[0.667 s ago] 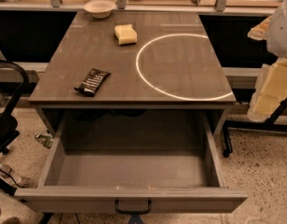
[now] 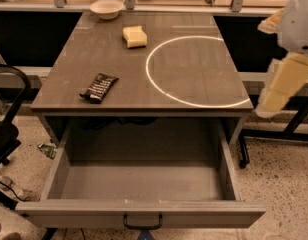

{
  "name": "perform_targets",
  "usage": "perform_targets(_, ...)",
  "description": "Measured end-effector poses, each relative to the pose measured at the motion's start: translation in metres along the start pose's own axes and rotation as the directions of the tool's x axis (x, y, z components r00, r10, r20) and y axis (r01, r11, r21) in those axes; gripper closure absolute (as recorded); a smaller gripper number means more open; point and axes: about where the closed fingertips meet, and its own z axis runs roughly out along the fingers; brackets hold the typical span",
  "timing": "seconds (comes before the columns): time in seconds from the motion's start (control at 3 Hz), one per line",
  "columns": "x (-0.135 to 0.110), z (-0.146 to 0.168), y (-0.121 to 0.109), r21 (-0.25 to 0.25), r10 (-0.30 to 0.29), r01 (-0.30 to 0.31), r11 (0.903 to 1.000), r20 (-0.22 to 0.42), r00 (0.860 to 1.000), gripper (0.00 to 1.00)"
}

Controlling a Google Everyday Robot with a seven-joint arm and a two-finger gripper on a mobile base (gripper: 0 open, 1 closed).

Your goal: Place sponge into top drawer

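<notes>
The pale yellow sponge (image 2: 135, 36) lies on the grey table top, at the back and a little left of the middle. The top drawer (image 2: 144, 214) is pulled fully open below the table's front edge, and nothing shows inside it. Its dark pull handle (image 2: 142, 222) is at the middle of the front panel. My gripper (image 2: 277, 54) hangs in the air off the table's right side, far from the sponge. Its cream-yellow fingers (image 2: 285, 81) stand apart and hold nothing.
A white bowl (image 2: 106, 8) stands at the table's back left. A black snack bar wrapper (image 2: 98, 87) lies near the front left. A white ring of light (image 2: 194, 71) marks the right half of the top. A black chair (image 2: 6, 129) stands at the left.
The gripper has shifted slightly to the left beside the table. The sponge, bowl, wrapper and drawer have not moved.
</notes>
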Motion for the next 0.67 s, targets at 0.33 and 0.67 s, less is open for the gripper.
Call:
perform_targets(0.33,-0.028,0.018,-0.048,0.051,0.015,-0.021,0.9985,0.100,0.995,0.00)
perform_targets(0.67,-0.049,0.036,-0.099,0.086,0.116,-0.136,0.9869,0.206,0.972,0.00)
